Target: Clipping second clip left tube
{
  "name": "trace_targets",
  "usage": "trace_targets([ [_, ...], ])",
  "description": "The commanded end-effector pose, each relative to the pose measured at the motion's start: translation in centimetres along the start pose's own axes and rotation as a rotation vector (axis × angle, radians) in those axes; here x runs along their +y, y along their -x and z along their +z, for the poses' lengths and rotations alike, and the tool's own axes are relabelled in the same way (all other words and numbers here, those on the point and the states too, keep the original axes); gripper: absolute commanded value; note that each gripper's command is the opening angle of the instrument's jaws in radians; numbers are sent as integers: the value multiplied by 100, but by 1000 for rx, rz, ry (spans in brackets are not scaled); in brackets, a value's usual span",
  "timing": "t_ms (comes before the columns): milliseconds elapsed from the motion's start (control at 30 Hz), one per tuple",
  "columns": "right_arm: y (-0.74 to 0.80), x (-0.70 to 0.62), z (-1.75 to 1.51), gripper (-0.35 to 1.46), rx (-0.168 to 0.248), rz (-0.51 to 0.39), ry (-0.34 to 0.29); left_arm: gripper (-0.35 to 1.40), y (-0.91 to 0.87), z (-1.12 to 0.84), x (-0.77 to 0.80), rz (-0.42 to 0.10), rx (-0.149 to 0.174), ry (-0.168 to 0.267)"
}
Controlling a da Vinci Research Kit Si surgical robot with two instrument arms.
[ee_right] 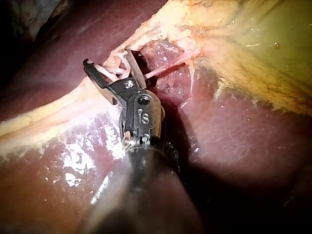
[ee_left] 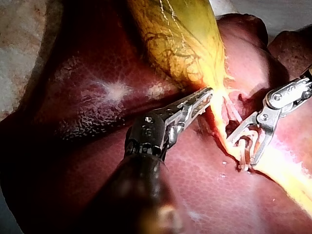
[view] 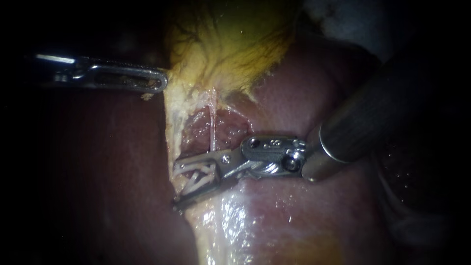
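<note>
My right instrument (view: 176, 185) comes in from the right, its jaws open and straddling a pale tube (view: 198, 181) at the edge of the whitish tissue, where white strands, possibly a clip, cross between them. The left wrist view shows the same jaws (ee_left: 242, 153) around a pale loop, and the right wrist view shows them (ee_right: 109, 61) spread over the white strands. A thin pink tube (view: 212, 122) runs from the gallbladder (view: 230, 44) down behind the upper jaw. My left instrument (view: 159, 81) (ee_left: 207, 95) is shut on the gallbladder's yellow edge.
Dark red liver (view: 304, 216) (ee_left: 97, 97) (ee_right: 243, 136) lies all around. A wet, pale band of tissue (view: 221, 230) continues below the right jaws. The right instrument's thick shaft (view: 353, 127) crosses the right side of the endoscope view.
</note>
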Motion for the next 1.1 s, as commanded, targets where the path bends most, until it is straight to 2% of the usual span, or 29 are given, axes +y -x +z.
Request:
trace_targets([
  [33, -1, -1, -1, 58, 0, 0, 0, -35, 0, 0, 0, 0, 0, 0],
  [400, -17, -9, -47, 56, -1, 43, -22, -35, 0, -1, 0, 0, 0, 0],
  [567, -16, -10, -62, 55, 4, 92, -34, -35, 0, -1, 0, 0, 0, 0],
  [700, -13, -5, -68, 55, 10, 127, -41, -35, 0, -1, 0, 0, 0, 0],
  [800, -10, 1, -73, 55, 25, 157, -52, -35, 0, -1, 0, 0, 0, 0],
  [1100, 7, 20, -81, 54, 27, 262, -62, -35, 0, -1, 0, 0, 0, -1],
])
